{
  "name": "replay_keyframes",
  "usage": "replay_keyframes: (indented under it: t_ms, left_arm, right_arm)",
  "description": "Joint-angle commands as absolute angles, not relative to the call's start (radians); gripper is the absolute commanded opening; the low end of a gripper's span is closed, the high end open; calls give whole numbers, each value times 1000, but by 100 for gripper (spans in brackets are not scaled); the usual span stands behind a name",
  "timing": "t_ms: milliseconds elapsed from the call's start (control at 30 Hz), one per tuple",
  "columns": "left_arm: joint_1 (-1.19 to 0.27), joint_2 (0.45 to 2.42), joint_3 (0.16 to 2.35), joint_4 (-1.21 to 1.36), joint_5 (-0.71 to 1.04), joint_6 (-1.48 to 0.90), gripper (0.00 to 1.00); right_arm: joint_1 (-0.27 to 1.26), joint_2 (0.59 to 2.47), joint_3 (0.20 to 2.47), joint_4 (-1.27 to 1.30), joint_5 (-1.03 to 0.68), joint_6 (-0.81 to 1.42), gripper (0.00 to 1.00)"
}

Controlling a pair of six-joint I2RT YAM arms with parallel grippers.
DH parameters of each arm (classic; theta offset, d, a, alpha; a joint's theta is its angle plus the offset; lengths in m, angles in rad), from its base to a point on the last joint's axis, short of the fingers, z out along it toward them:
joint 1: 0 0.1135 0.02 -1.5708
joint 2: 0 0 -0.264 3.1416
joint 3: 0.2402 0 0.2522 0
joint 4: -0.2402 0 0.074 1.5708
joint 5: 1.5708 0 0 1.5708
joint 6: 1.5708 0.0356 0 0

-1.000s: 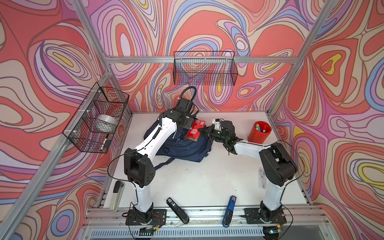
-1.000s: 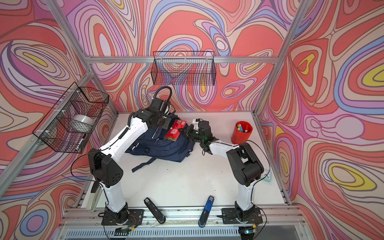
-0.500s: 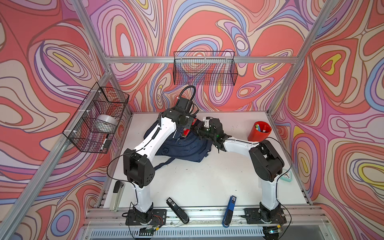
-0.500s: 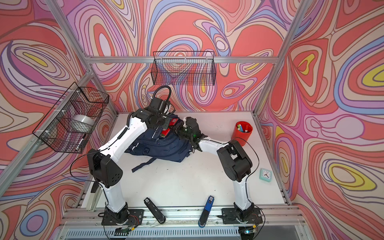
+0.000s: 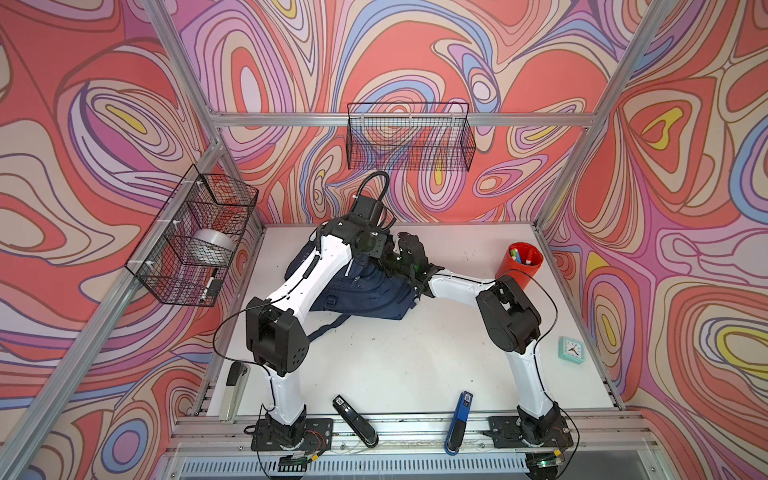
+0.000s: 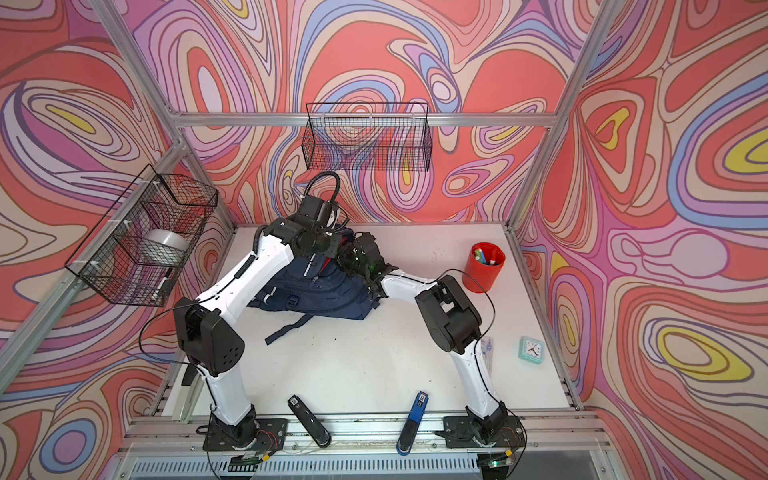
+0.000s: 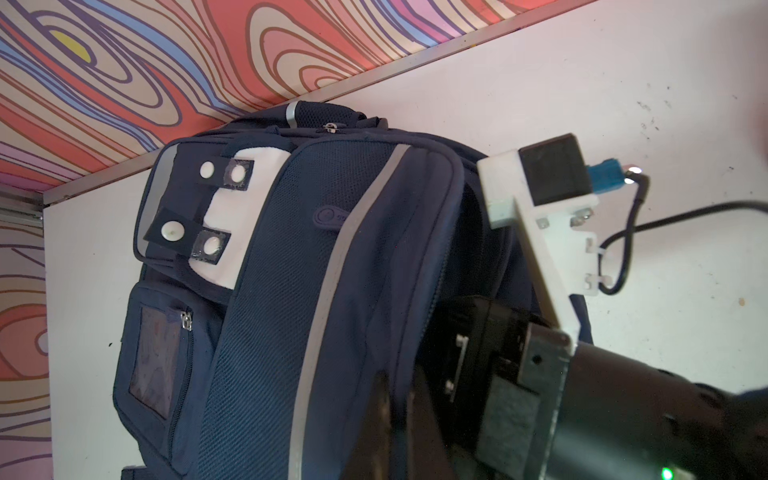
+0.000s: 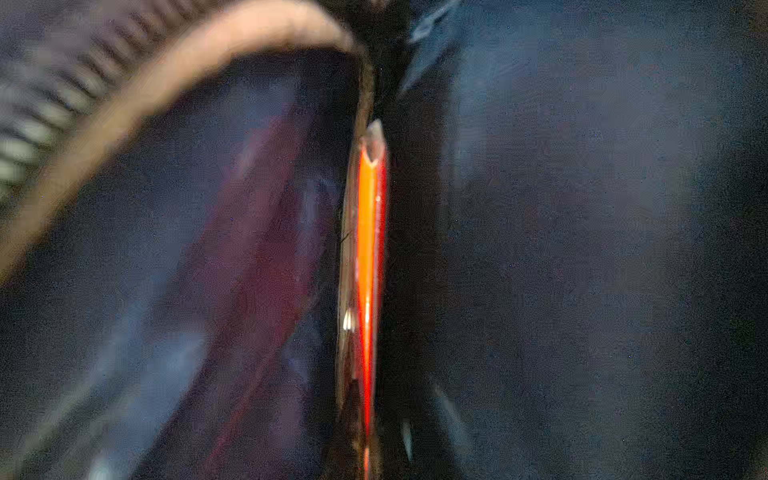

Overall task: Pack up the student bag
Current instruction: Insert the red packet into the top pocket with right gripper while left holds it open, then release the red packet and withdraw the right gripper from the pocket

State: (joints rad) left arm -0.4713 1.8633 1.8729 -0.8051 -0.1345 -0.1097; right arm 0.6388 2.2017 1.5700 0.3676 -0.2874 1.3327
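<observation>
On a white table (image 5: 415, 374), a navy backpack (image 5: 365, 291) lies near the back wall. The left gripper (image 7: 403, 419) pinches its opening. The right gripper (image 5: 395, 259), grip unclear, reaches inside beside a thin red item (image 8: 368, 270). A blue stapler (image 5: 457, 419) and a clock (image 5: 571, 350) lie outside, probably yet to be packed.

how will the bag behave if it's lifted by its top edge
Probably floppy: the bag is soft fabric, slumped in folds on the table, so it would likely sag rather than hold shape. Its loose strap trails out and would probably dangle or drag. Pushed, it may bunch up rather than slide cleanly.
</observation>
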Motion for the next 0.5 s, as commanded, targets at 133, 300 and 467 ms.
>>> replay_keyframes:
  t_ms: [133, 300, 467]
  left_arm:
    - [-476, 1783, 1849, -731, -119, -161, 0]
    - [-464, 1782, 1835, -730, -120, -173, 0]
    - [-459, 1757, 1797, -707, -112, -187, 0]
  right_arm:
    - [656, 2120, 1497, 237, -284, 1186, 51]
    - [647, 1986, 1447, 51, -294, 1004, 60]
    - [647, 1830, 1387, -115, -246, 875, 61]
